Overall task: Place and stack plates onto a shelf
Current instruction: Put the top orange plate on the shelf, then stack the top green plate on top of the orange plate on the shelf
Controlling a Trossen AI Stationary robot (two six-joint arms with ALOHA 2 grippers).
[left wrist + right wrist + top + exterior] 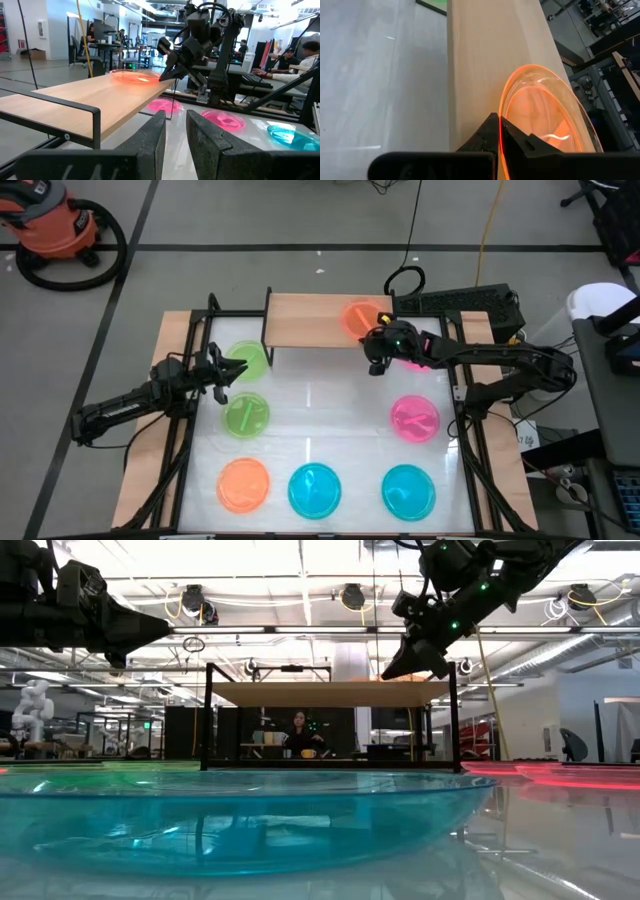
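Note:
The shelf, a light-wood board on black legs, stands at the table's far edge. An orange plate lies on the board's right end, and my right gripper is shut on its rim. My left gripper hovers open and holding nothing at the left, beside a green plate on the table. On the white table top also rest another green plate, an orange plate, two blue plates and two pink plates, the second partly under my right arm. My right gripper pinches the orange plate's rim between its two fingers, on the side nearest the shelf's front edge. The fingers slant down at it from the table's near right. The plate's bottom appears to rest flat on the shelf board.
The shelf's left half is bare wood. A black frame runs along the table's sides. Beyond the far edge lie a wide black textured block and cables. People sit at desks in the room behind.

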